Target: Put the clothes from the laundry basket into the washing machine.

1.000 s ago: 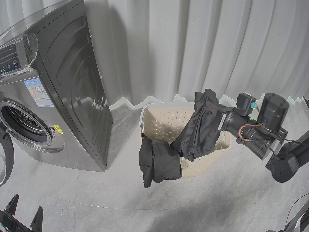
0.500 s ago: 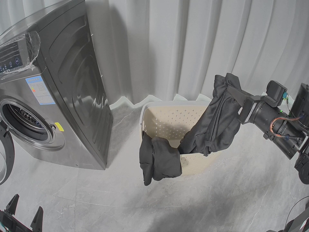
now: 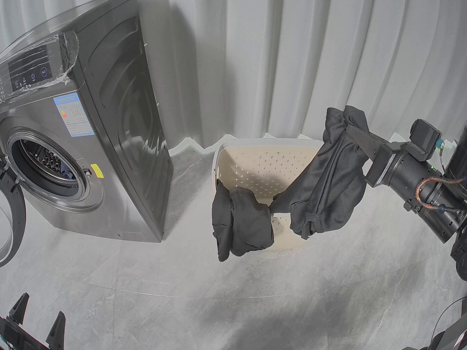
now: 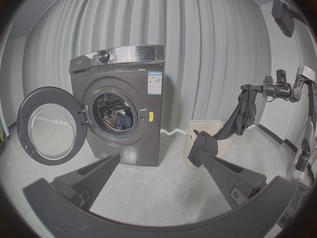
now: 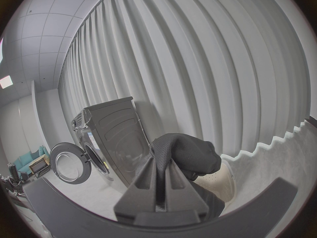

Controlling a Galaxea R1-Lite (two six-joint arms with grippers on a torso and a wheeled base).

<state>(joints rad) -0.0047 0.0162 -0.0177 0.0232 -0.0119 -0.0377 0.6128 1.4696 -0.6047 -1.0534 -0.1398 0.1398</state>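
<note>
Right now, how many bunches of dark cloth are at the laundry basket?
2: a hanging bunch held by the right hand above the laundry basket, and a draped bunch over its near rim. They join, so may be one garment; more could lie hidden inside.

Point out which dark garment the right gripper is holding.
The hanging garment, clamped in the right gripper above the laundry basket; the draped garment just lies over the basket's near rim, ungripped.

You count: 1 washing machine (image 3: pixel 121 122) | 1 laundry basket (image 3: pixel 262 171) | at least 2 dark garments (image 3: pixel 331 185) | 1 curtain (image 3: pixel 292 49) | left gripper (image 4: pixel 159 157) + right gripper (image 5: pixel 161 162) = 2
</note>
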